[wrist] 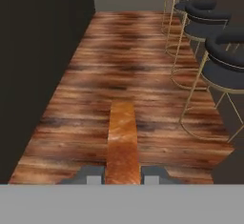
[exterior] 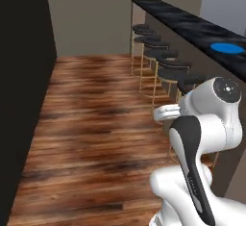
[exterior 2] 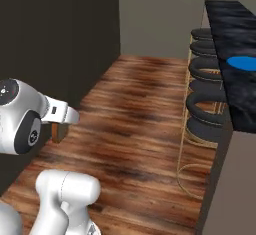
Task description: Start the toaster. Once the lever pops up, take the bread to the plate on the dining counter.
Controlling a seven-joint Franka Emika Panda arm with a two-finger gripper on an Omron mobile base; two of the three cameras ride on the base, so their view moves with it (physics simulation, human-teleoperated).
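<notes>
The tool [wrist: 123, 178] is pinching the bread [wrist: 122, 142] edge-on above the wooden floor [wrist: 119, 66]; so toasting looks done; the carry remains; the blue plate [exterior: 227, 48] waits on the dark table [exterior: 182, 23] beside the stools [exterior: 163, 59], well apart.

We look down a floor [exterior: 96, 124] lane with a wall on the left and the dining counter on the right.

In our left base view the dining counter [exterior: 192, 25] runs along the right side, from near us toward the far wall. The plate [exterior: 227, 48] lies on its top, toward the near end and close to the edge facing the lane. A row of stools [exterior: 166, 61] stands in front of the counter's side, under its overhang, one behind another. The arm [exterior: 202, 138] rises at lower right. In our hand view the bread [wrist: 122, 142] stands edge-on between the fingertips [wrist: 94, 176], above the floor, with the stools to its right.
</notes>
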